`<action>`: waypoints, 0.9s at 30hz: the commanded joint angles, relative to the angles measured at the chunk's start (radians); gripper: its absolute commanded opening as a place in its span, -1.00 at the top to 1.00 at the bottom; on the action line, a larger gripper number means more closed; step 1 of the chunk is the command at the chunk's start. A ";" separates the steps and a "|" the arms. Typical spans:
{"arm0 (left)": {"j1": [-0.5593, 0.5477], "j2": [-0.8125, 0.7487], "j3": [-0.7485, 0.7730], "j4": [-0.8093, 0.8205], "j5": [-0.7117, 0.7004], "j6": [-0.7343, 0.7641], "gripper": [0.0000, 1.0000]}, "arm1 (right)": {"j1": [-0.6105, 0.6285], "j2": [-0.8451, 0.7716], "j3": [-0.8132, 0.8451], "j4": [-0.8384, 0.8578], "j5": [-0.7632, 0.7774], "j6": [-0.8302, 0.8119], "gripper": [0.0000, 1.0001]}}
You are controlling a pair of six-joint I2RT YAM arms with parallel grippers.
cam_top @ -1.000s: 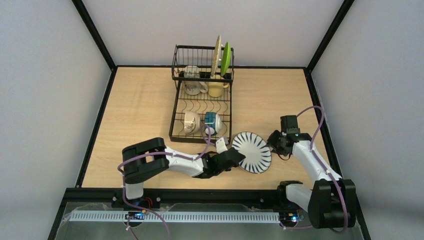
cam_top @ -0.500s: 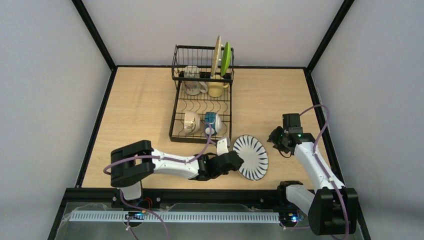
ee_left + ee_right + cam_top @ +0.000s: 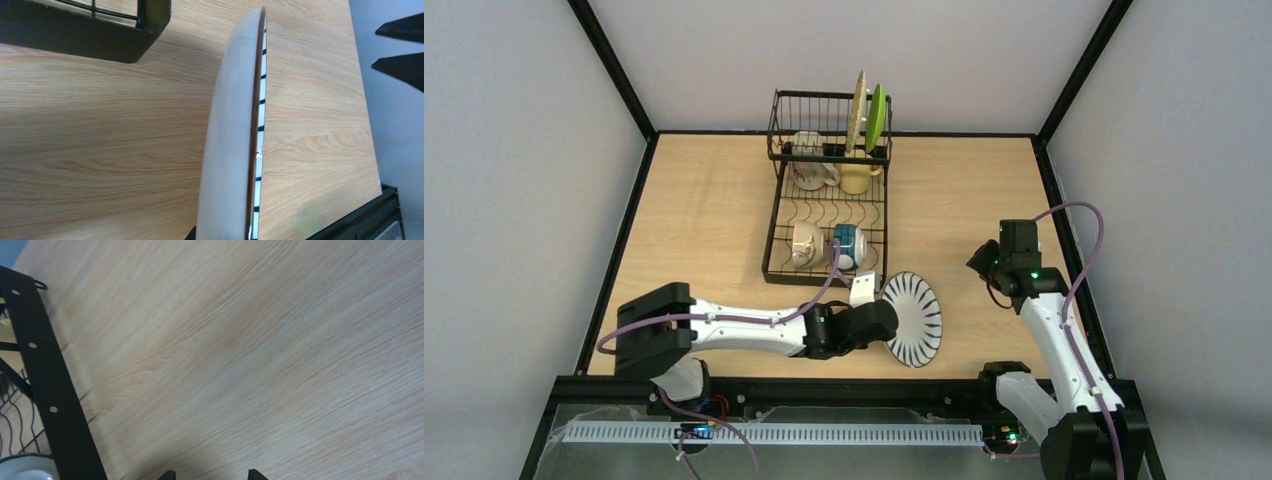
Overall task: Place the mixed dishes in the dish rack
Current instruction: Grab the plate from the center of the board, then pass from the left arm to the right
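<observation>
White striped plate (image 3: 919, 318) we clamp on edge in left end effector (image 3: 890, 322) sits just near-right of rack (image 3: 814, 281) corner; right end effector (image 3: 980, 262), fingers apart, farther.

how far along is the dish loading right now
Done: the cream mug, blue mug, printed mug and yellow mug sit in the rack, and the tan plate and green plate stand in its raised back section. In hand: the left arm grips the striped plate in its jaws, tilted on edge by the rack's front right corner. Left: slotting that plate in. The right arm's jaws are open and empty.
</observation>
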 commanded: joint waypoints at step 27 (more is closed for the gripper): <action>0.160 -0.838 0.114 -0.380 -0.209 0.053 0.97 | 0.004 0.082 0.306 0.420 -0.470 -0.163 -0.62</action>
